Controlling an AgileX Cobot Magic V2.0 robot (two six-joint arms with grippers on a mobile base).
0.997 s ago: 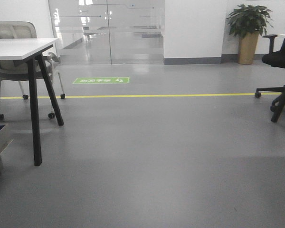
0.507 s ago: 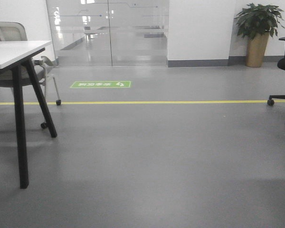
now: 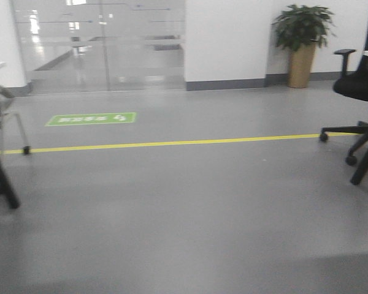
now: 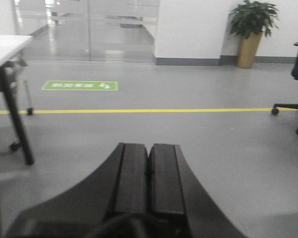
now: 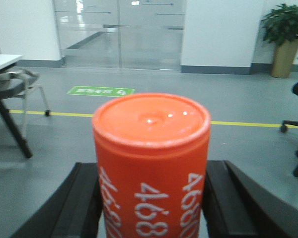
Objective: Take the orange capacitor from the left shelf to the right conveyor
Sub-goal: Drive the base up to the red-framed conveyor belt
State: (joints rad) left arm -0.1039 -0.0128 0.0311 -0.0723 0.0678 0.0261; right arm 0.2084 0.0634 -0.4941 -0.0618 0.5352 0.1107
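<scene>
Soft, even indoor light fills all three views, with no hard shadows. Beyond the yellow floor line [image 3: 172,143], the glass partition [image 3: 98,43] carries bright streaks of reflected ceiling lamps, and the glossy grey floor [image 3: 190,202] just before it shines pale. Nearer than the line, the floor dims toward the bottom edge. The front view is smeared, its edges soft. In the left wrist view the left gripper [image 4: 149,151], nearer than the line, is dark and unfocused. In the right wrist view the orange capacitor [image 5: 151,163] is slightly soft, with small white glints on its cap, under a cool greenish tint.
</scene>
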